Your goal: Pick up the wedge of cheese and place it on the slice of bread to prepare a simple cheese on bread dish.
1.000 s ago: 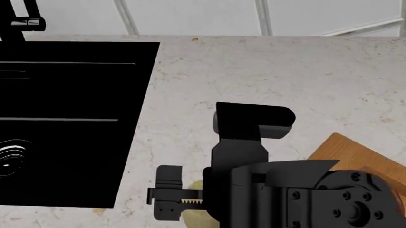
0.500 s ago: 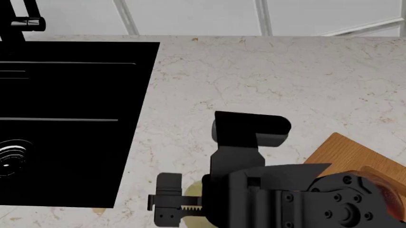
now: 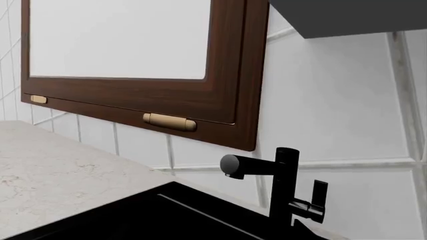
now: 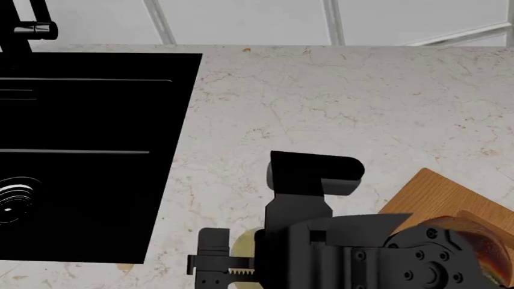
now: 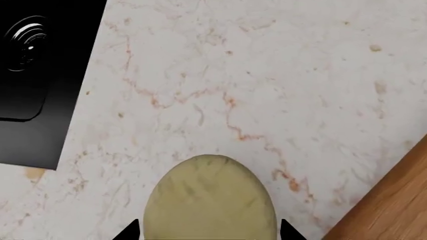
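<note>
**A:** ok so where's the wedge of cheese (image 5: pixel 210 197) at right now? I can barely see it from up top.

**B:** Right under the right gripper (image 5: pixel 209 231). On the wrist cam it's the pale yellow lump sitting between the two dark fingertips (image 5: pixel 130 231), one on each side of it. It fills pretty much the whole gap, so the jaws are spread about as wide as the cheese itself. Whether they're pressing on it or just flanking it, I honestly can't tell. From the head cam you only catch a sliver of it (image 4: pixel 243 242) poking out beside the toothed finger (image 4: pixel 210 260).

**A:** and is it off the countertop (image 5: pixel 280 70) or still down?

**B:** Can't tell from either view.

**A:** what about the slice of bread (image 4: pixel 473 244)?

**B:** Off to the gripper's right, glossy brown-red lump on the wooden board (image 4: pixel 434 195), mostly hidden behind the arm's wrist. The board's edge (image 5: pixel 390 205) also shows in the wrist cam, just beside the cheese, with a strip of marble between them.

**A:** left arm doing anything?

**B:** Its gripper isn't in any shot. That wrist cam just stares at the black faucet (image 3: pixel 280 182), the tiled wall and a dark wood window frame (image 3: pixel 227 75). The sink (image 4: pixel 80 156) is well off to the right gripper's left.
</note>
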Controlling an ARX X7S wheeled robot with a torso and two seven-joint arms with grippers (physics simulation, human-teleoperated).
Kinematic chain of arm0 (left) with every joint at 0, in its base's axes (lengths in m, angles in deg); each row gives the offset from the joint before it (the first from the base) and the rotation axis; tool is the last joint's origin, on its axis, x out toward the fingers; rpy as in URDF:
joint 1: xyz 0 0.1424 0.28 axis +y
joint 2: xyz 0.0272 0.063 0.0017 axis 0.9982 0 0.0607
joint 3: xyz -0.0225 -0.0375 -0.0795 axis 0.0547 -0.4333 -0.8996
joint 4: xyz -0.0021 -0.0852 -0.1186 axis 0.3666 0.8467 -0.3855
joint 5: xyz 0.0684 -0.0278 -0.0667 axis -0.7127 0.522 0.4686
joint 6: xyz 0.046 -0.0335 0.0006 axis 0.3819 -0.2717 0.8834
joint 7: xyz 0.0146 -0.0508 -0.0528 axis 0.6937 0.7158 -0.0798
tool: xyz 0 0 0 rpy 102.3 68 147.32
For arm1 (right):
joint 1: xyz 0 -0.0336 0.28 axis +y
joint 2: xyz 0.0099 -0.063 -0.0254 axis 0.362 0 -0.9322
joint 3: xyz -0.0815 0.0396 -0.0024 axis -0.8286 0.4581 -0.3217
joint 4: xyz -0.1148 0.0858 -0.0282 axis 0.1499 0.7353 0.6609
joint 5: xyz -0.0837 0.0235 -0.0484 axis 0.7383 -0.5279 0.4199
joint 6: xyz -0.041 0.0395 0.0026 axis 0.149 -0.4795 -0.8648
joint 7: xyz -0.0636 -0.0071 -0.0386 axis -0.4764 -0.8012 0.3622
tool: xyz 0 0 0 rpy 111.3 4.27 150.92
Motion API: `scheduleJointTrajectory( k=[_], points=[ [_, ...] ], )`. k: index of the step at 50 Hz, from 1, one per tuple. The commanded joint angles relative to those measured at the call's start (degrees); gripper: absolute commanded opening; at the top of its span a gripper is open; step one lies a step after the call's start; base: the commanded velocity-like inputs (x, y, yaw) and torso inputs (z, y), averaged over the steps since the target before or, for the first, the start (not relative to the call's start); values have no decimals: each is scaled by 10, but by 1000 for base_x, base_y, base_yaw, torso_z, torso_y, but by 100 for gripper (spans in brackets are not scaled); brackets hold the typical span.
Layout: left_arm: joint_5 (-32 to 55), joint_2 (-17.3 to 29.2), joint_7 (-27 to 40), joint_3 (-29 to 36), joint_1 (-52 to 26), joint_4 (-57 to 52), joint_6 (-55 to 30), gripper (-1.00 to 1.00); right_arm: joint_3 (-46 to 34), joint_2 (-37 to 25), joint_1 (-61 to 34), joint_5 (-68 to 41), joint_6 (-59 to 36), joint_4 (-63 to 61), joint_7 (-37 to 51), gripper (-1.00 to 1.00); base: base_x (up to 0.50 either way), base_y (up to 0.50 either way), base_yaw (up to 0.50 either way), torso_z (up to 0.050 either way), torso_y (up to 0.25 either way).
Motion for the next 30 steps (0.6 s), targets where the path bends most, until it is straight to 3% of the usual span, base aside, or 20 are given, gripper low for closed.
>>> scheduleJointTrajectory(
  k=[1,14,15,30],
  points=[
    [2,1,1,-1,1,-2,1,100,-4,-1,6,3,1,4,-4,100,0,0,0,0,0],
    [4,1,0,-1,1,-1,4,100,-10,2,7,6,-3,9,-8,100,0,0,0,0,0],
    [4,1,0,0,2,-1,5,100,-10,2,7,8,-2,9,-8,-100,0,0,0,0,0],
    [4,3,2,1,2,-2,3,100,-9,-2,-20,7,-9,-10,15,-100,0,0,0,0,0]
  ],
)
